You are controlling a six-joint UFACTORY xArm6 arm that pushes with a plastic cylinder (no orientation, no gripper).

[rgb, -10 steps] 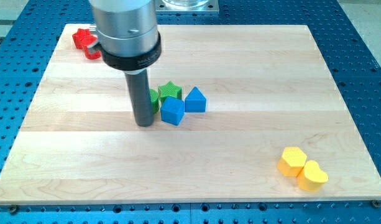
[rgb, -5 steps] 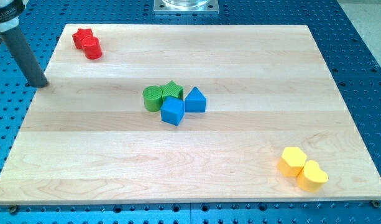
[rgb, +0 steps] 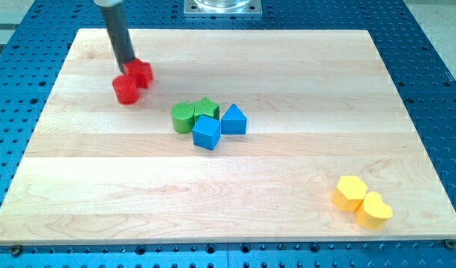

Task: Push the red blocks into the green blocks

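Note:
Two red blocks lie on the wooden board's upper left: a red cylinder (rgb: 126,89) and a red star (rgb: 140,72) touching it on its upper right. My tip (rgb: 129,68) rests against their upper-left side, touching the star. A green cylinder (rgb: 183,117) and a green star (rgb: 205,109) sit together near the board's middle, to the lower right of the red blocks with a gap between them.
A blue cube (rgb: 207,132) and a blue triangular block (rgb: 233,120) touch the green blocks on their right and lower right. Two yellow blocks (rgb: 361,201) lie at the lower right. The board's edge (rgb: 34,141) borders a blue perforated table.
My tip swung from beside the green blocks out past the board's left edge, then came behind the red blocks. The red blocks have slid right and down toward the green blocks.

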